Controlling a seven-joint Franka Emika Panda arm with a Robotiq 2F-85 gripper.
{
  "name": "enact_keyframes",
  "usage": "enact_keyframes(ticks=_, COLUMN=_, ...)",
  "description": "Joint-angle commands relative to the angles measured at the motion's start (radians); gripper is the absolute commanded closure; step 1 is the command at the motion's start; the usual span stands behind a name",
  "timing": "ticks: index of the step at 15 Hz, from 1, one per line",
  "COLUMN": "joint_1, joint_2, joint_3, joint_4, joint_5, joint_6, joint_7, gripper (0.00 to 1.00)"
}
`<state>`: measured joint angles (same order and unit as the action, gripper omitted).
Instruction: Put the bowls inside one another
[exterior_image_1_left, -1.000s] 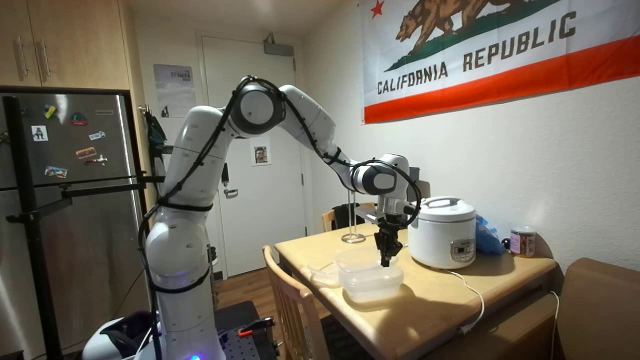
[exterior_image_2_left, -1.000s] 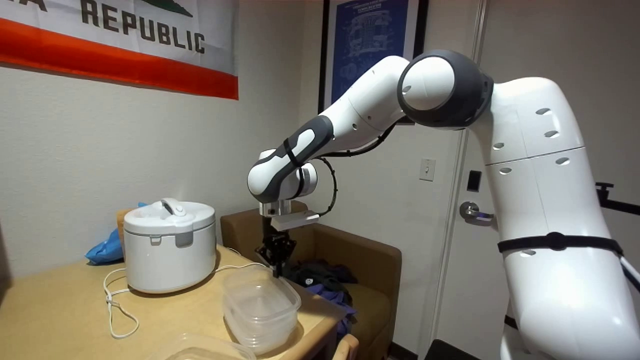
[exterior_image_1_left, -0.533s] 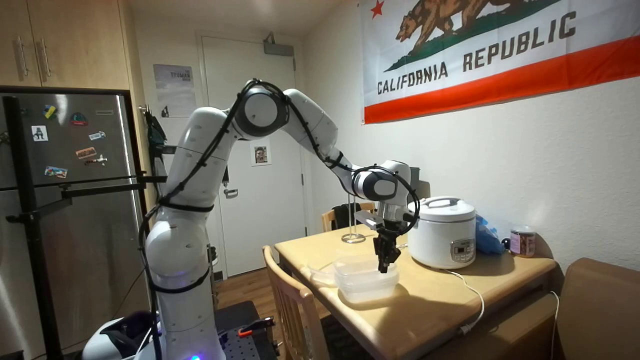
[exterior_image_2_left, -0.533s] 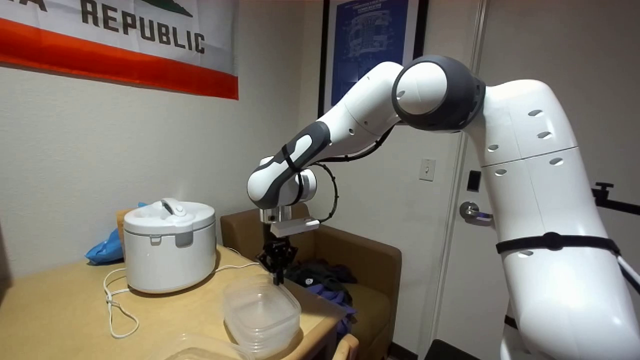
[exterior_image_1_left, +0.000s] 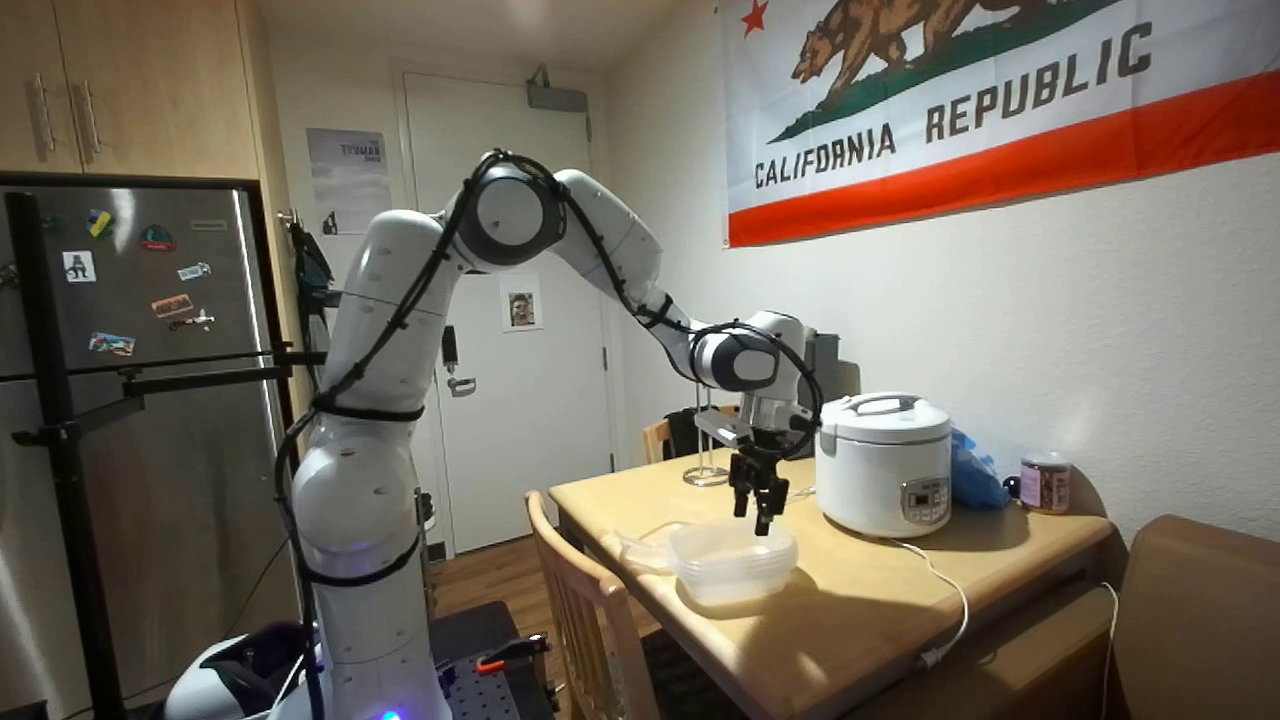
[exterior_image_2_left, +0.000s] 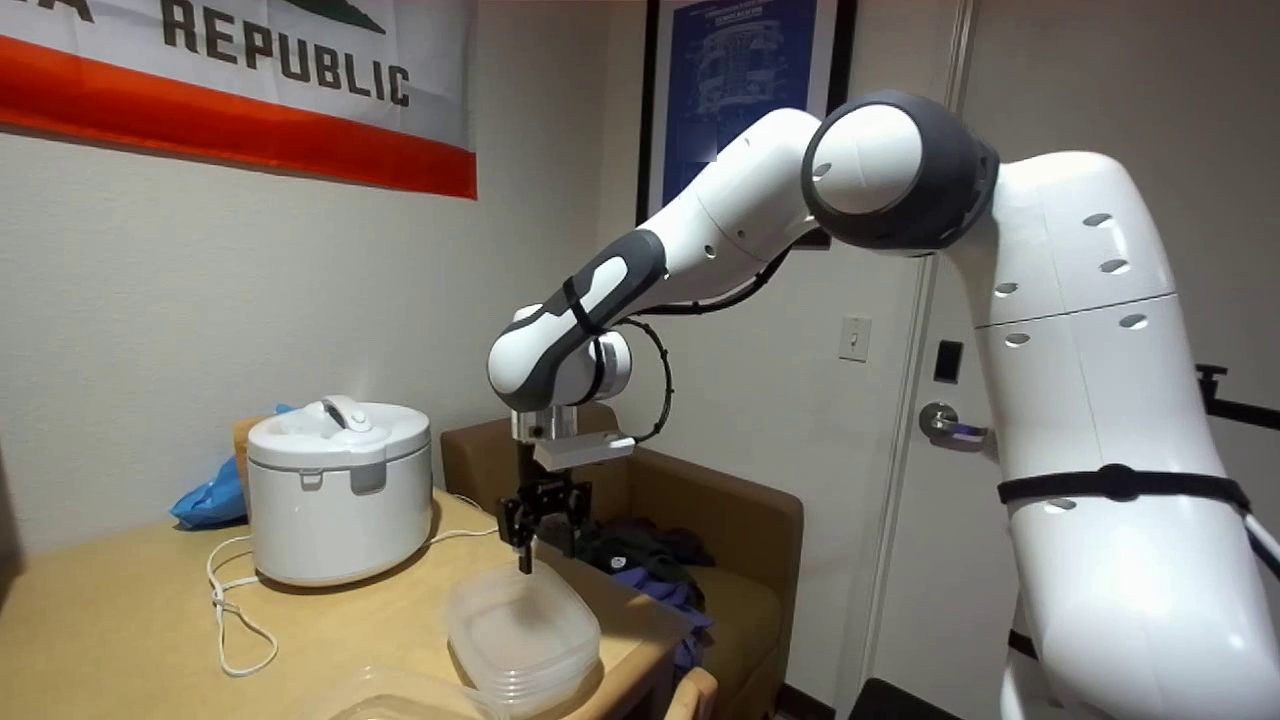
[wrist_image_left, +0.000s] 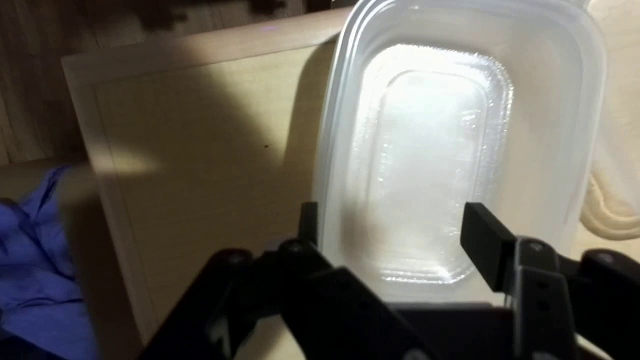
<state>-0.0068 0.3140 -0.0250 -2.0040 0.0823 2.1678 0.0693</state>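
While my gripper (exterior_image_1_left: 752, 520) hangs over one end of the bowls (exterior_image_1_left: 733, 575), its fingers (wrist_image_left: 487, 247) are spread wide. The several bowls sit one inside another, open side up, on the table (exterior_image_1_left: 860, 620) near its edge, and their rims show close together in both exterior views. From the wrist view I look down into the inner bowl (wrist_image_left: 435, 150), pale and semi-clear, its base shining. There, one fingertip overlaps the bowl's long side and the other shows against its inside; I cannot tell whether either touches the plastic. Just beside the bowls lies a clear plastic piece (exterior_image_2_left: 402, 690), partly out of sight in an exterior view; I cannot make out its full shape. Near them, toward the wall (exterior_image_1_left: 1000, 330), the cooker (exterior_image_1_left: 880, 475) stands upright with its lid down, and a flag (exterior_image_1_left: 1000, 120) hangs above. Beside it I see a blue bag (exterior_image_1_left: 978, 478) and, farther along, a jar (exterior_image_1_left: 1046, 485), well apart from the bowls. A chair (exterior_image_1_left: 578, 558) stands at the table, and a brown armchair (exterior_image_2_left: 740, 505) past the corner holds heaped cloth (exterior_image_2_left: 645, 550).
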Motion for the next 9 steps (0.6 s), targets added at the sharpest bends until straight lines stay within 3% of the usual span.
enact_keyframes(ticks=1, joint_1=0.038, joint_2=-0.182, joint_3=0.030, joint_4=-0.143, joint_5=0.000, joint_6=-0.006, joint_7=0.051, gripper=0.00)
enact_keyframes(ticks=5, joint_1=0.080, joint_2=-0.286, joint_3=0.074, joint_4=-0.194, joint_5=-0.012, joint_6=-0.054, joint_7=0.061, gripper=0.00)
enact_keyframes(ticks=6, joint_1=0.065, joint_2=-0.211, joint_3=0.064, joint_4=-0.138, joint_5=-0.001, joint_6=-0.033, joint_7=0.040, gripper=0.00)
enact_keyframes(ticks=9, joint_1=0.081, joint_2=-0.262, joint_3=0.077, joint_4=-0.169, joint_5=-0.001, joint_6=-0.043, joint_7=0.040, gripper=0.00)
